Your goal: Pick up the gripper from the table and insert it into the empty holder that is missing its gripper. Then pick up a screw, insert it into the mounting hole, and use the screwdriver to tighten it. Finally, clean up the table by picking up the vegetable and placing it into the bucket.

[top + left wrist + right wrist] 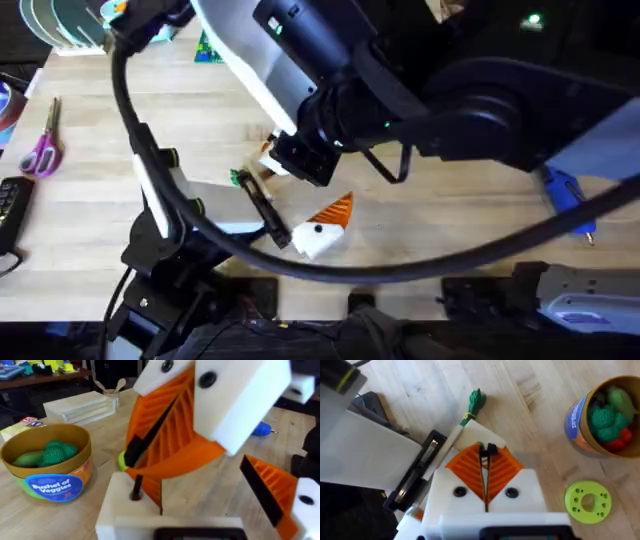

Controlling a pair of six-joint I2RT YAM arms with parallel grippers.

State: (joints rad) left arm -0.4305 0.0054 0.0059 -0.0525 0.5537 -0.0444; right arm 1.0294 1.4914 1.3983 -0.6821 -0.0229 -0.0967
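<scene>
The cream holder (pixel 477 435) is mounted on the left gripper, beside its black rail. In the left wrist view the holder (pixel 122 510) has a thin black screw (pixel 136 487) standing in its dark hole, with orange ribbing against its side. My right gripper (pixel 487 450) is shut and points down, its tips (pixel 131 456) just above that screw. My left gripper (pixel 200 495) is open, one orange finger (pixel 272 490) far out to the side. The dark green vegetable (pixel 476 401) lies just past the holder. The bucket (pixel 50 470) holds toy vegetables. The blue screwdriver (pixel 565 195) lies at the right.
A lime-green disc with holes (pixel 587 502) lies near the bucket (pixel 600 415). Purple-handled scissors (pixel 42 145) and a black device (pixel 10 205) are at the table's left edge. A stack of clear plastic (pixel 82 406) stands behind the bucket. The right arm hangs over the table's middle.
</scene>
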